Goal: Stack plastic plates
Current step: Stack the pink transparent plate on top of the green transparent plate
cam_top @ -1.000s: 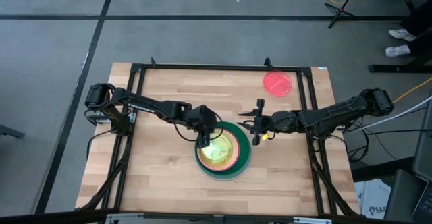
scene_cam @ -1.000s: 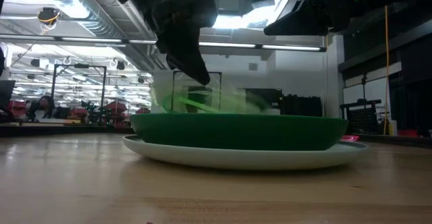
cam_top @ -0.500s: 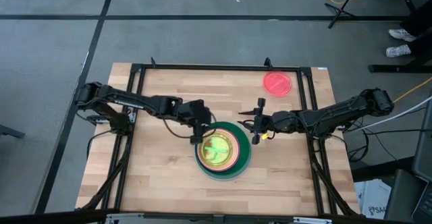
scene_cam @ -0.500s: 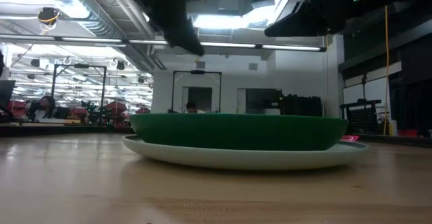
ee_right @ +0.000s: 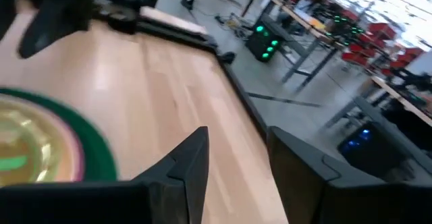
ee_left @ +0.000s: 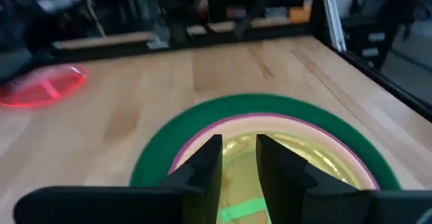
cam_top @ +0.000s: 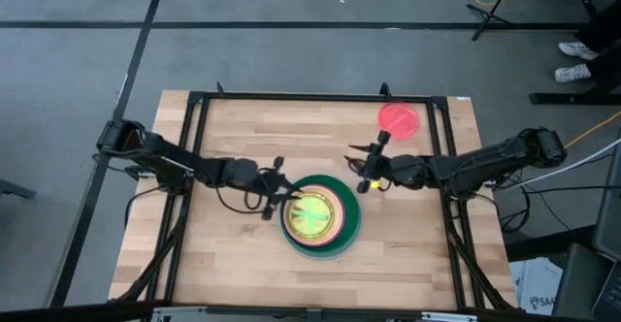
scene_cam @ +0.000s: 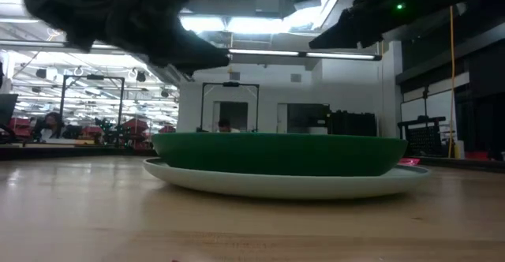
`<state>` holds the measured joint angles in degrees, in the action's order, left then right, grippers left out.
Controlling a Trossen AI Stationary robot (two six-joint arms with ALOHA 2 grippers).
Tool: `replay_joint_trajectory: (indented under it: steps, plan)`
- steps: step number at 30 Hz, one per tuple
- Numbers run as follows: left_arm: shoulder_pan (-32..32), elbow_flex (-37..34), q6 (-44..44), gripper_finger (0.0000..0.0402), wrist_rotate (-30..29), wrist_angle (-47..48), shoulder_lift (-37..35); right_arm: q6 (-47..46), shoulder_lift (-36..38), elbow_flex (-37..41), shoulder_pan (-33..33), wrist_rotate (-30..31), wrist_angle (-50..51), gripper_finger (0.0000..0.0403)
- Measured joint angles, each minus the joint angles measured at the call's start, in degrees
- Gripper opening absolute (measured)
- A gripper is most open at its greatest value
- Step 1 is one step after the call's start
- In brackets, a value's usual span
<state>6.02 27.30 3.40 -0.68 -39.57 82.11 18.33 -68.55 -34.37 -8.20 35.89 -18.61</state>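
We see the left gripper (cam_top: 275, 198) just left of the stack (cam_top: 321, 215), fingers (ee_left: 206, 164) parted a little, gripping nothing. Stack: lime plate (cam_top: 310, 214) on top, nested inside the green plate (ee_left: 152, 160). Right gripper (cam_top: 365, 172) hangs between stack and red plate (cam_top: 399, 119), fingers released, empty.

Wooden table (cam_top: 223, 254) is carrying a plate stack (cam_top: 320, 215) sitting near its middle. Red-pink plate (cam_top: 399, 119) is lying alone, probably flat, toward one corner.
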Motion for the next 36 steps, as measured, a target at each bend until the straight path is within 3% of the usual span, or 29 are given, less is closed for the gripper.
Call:
replay_joint_trajectory:
  steps: [5,10,14,20,36]
  plan:
    - [0.06,-10.04,0.15,0.0085,-0.79,-18.46,0.00,-5.14,-1.10,-0.04,4.09,0.57,0.69,0.0147]
    - [0.06,-15.25,0.33,0.0085,-1.78,-26.52,0.00,-11.63,-2.29,0.00,9.39,0.97,7.97,0.0147]
    - [0.07,-15.59,0.26,0.0085,-1.65,-26.52,0.00,-16.67,-2.31,0.00,15.04,-0.05,14.19,0.0147]
    - [0.07,-15.57,-0.21,0.0085,-1.63,-26.55,0.00,-21.98,-3.23,0.02,24.35,-9.40,22.79,0.0147]
    - [0.07,-15.57,-0.19,0.0085,-1.65,-26.62,0.00,-27.31,-9.71,0.02,38.36,-14.88,28.74,0.0147]
